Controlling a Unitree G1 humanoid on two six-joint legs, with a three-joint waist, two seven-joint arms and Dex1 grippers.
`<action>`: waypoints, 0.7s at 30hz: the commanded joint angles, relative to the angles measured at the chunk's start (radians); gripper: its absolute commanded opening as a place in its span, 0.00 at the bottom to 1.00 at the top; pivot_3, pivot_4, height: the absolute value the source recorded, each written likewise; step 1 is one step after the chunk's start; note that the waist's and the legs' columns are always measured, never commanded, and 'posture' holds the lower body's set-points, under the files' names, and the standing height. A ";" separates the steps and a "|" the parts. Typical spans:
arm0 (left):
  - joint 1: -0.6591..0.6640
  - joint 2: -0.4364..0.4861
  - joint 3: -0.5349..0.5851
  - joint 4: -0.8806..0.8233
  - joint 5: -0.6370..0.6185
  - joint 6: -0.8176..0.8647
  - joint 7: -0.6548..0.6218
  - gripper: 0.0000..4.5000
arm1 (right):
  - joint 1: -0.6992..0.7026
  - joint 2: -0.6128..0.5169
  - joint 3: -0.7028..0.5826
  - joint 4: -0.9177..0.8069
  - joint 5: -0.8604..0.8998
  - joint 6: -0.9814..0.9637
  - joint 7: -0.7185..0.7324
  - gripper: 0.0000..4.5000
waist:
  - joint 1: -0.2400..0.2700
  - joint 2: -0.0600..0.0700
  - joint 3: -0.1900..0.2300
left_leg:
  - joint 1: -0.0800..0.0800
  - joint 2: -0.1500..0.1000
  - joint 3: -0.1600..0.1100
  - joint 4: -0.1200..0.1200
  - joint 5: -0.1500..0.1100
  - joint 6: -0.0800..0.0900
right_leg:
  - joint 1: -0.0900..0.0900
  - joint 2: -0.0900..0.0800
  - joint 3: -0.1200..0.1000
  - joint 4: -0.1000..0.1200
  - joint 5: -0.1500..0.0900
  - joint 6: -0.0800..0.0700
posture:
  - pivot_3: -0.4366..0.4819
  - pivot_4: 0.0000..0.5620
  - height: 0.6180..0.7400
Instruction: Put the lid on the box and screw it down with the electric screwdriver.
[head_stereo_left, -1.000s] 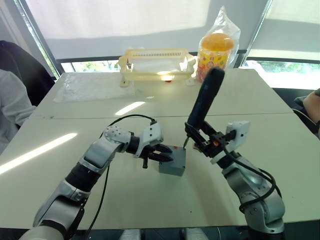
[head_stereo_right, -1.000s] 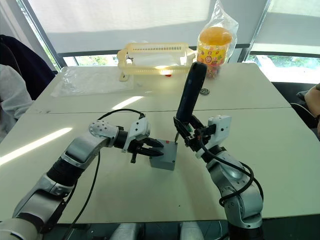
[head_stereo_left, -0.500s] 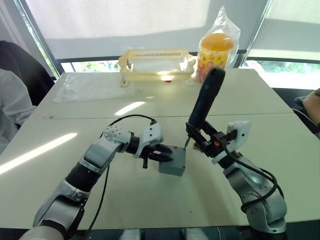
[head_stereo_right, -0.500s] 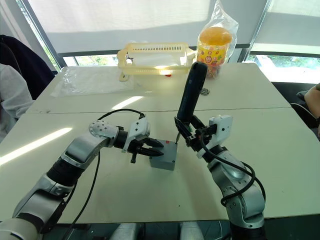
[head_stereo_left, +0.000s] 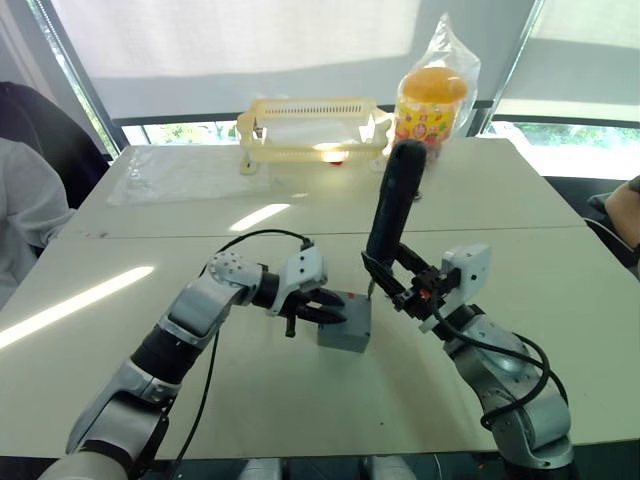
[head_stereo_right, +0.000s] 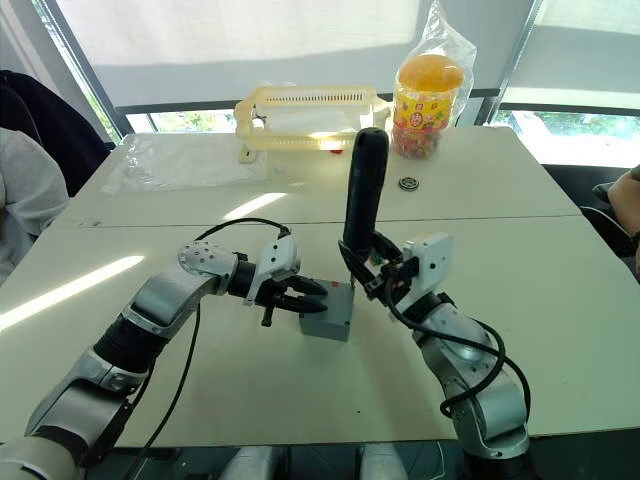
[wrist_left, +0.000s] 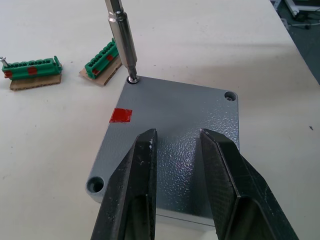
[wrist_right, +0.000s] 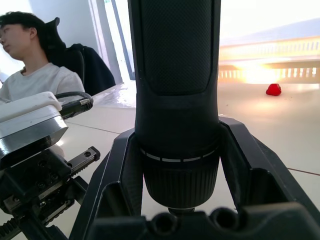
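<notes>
The lid (wrist_left: 170, 145) is seated on the box (head_stereo_left: 345, 325), pressed by slightly parted left gripper (wrist_left: 177, 150) fingers; the electric screwdriver (head_stereo_left: 390, 215) is clamped by the right gripper (head_stereo_left: 400, 290), its bit set in a corner screw on the white table (head_stereo_left: 300, 400).

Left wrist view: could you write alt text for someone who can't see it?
A metal screwdriver bit stands in a corner screw hole of a grey lid with a red mark, while the left gripper holds two black fingers over it. Two green terminal blocks lie on the table beyond.
</notes>
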 joint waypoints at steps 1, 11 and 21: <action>0.017 0.005 -0.009 -0.009 0.011 0.006 0.001 0.29 | 0.028 -0.015 0.020 0.031 -0.014 0.007 0.016 0.39 | 0.000 0.000 0.000 | 0.000 0.000 0.000 0.000 0.000 0.000 | 0.000 0.000 0.000 0.000 0.000 0.000 | 0.48 0.27 1.00; 0.022 0.002 -0.008 -0.019 0.009 0.013 0.008 0.29 | 0.064 -0.016 0.039 0.058 -0.031 -0.016 0.027 0.39 | 0.000 -0.004 -0.004 | 0.002 0.000 -0.001 0.000 0.000 0.000 | 0.003 0.000 0.000 0.000 0.000 0.000 | 0.48 0.27 1.00; 0.021 0.001 -0.008 -0.020 0.007 0.018 0.008 0.29 | 0.068 -0.004 0.047 0.095 -0.039 -0.037 0.023 0.39 | 0.000 -0.004 -0.004 | 0.005 0.000 -0.001 0.000 0.000 0.000 | 0.007 0.000 -0.001 -0.001 -0.001 -0.001 | 0.48 0.27 1.00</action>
